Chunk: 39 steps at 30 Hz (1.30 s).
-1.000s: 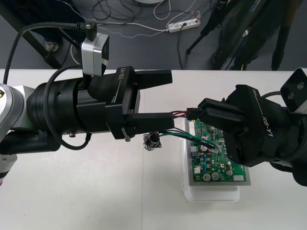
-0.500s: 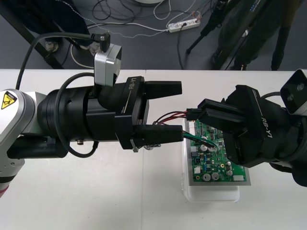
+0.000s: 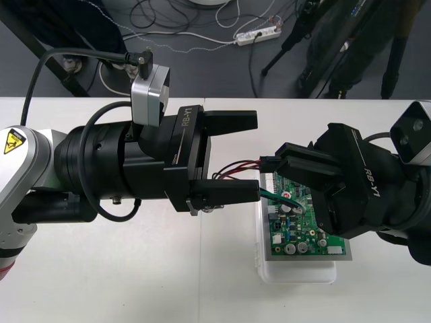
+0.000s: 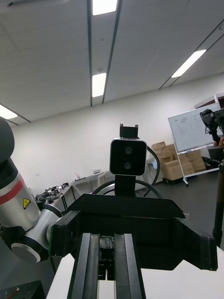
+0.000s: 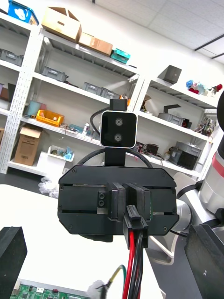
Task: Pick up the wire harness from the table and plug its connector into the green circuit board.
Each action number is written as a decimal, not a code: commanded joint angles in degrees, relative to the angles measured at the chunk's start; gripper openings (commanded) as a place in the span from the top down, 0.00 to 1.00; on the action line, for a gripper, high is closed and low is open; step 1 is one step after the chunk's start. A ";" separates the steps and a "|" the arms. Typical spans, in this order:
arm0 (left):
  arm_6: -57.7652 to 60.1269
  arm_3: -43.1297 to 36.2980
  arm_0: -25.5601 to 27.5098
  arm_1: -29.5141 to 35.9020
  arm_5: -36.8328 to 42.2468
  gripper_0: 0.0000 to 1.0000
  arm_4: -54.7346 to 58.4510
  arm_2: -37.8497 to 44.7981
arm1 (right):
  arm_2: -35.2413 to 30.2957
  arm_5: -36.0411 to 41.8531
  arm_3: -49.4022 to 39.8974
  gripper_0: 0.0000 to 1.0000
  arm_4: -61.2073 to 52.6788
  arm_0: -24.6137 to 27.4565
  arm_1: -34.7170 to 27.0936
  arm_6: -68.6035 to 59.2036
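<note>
Plug (image 3: 269, 162) nearer left gripper (image 3: 256, 156) than before

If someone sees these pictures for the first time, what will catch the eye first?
Two black tools meet over the table: the right tool, shut on the harness's black plug, faces the open left tool. Red and black wires run from the plug, and beneath the right tool lies the green circuit board on its white base.

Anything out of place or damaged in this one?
Nothing damaged or spilled. The right gripper holds the plug in shut jaws near the far corner of the green board, not seated; the wires run across to the left gripper, jaws open.
</note>
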 commanded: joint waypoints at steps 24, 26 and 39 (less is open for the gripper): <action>-4.07 -2.86 0.76 2.98 3.58 0.53 1.20 -0.89 | 1.21 -0.25 -2.12 1.00 -1.19 1.03 0.59 3.31; -4.07 -2.86 0.76 3.15 3.93 0.59 1.20 -0.89 | 1.21 -0.25 -2.12 1.00 -1.28 1.12 0.50 3.40; -3.72 -2.77 0.32 3.24 4.81 0.60 1.20 -1.06 | 1.21 -0.69 -2.12 1.00 -1.19 1.21 0.59 3.57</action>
